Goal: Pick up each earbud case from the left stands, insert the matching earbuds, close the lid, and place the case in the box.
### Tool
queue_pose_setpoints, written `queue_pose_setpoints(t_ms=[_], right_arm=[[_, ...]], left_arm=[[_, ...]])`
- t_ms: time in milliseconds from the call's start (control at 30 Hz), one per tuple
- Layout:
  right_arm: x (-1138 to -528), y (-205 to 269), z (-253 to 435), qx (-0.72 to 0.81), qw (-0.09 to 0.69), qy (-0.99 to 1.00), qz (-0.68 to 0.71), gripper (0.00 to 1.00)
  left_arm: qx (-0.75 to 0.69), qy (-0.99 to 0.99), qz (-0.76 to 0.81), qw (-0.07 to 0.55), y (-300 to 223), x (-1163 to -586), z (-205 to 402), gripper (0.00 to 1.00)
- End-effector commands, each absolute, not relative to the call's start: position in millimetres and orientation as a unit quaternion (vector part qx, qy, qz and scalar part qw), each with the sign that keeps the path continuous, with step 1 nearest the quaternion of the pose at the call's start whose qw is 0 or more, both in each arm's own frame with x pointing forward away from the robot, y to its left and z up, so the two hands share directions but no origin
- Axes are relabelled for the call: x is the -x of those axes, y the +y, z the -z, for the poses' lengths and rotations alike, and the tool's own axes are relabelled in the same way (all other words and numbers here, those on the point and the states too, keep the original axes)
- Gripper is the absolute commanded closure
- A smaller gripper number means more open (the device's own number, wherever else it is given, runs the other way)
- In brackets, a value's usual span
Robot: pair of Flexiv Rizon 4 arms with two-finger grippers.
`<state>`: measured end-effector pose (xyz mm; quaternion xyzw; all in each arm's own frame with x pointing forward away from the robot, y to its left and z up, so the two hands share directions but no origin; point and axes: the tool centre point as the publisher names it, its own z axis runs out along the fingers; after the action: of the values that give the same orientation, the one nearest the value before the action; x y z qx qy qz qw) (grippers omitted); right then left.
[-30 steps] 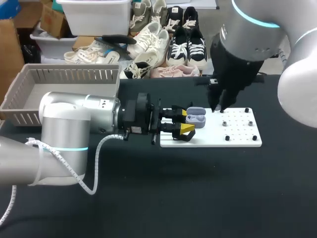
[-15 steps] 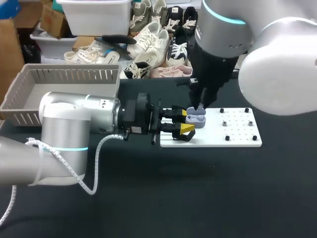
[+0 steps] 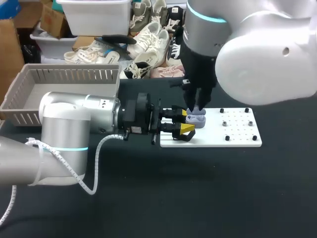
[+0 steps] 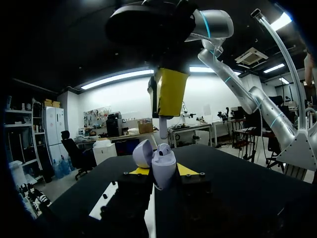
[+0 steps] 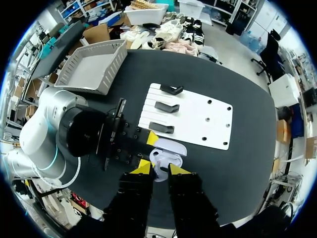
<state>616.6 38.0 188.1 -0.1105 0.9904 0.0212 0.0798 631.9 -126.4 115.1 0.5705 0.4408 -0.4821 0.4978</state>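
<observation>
Head view: left gripper [image 3: 186, 121] pinches the open case [image 3: 198, 119] over the board [image 3: 237, 140] edge; right gripper [image 3: 197, 106] pinches an earbud [image 4: 163, 130] above.

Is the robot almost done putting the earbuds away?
Not yet. Done: the left gripper holds the case, lid open. In hand: the right gripper holds an earbud right above it. Left: seat it, shut the lid, put the case in the box, which looks empty.

Glossy lilac plastic earbud case [image 4: 163, 167], matt black table [image 3: 198, 198], smooth white board [image 3: 213, 137], grey plastic box [image 3: 74, 75]
</observation>
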Motion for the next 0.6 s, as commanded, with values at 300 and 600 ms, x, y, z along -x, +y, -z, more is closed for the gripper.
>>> queue_pose_setpoints(t_ms=[300,600], right_arm=[[-615.2,38.2,-189.1,0.109,0.081,0.991,-0.019,1.0],[-614.2,39.6,-185.8,0.11,0.083,0.99,-0.024,1.0]], left_arm=[[-0.57,0.44,0.483,0.498,-126.3,-632.5,-114.4,1.0],[-0.57,0.44,0.483,0.498,-126.3,-632.5,-114.4,1.0]])
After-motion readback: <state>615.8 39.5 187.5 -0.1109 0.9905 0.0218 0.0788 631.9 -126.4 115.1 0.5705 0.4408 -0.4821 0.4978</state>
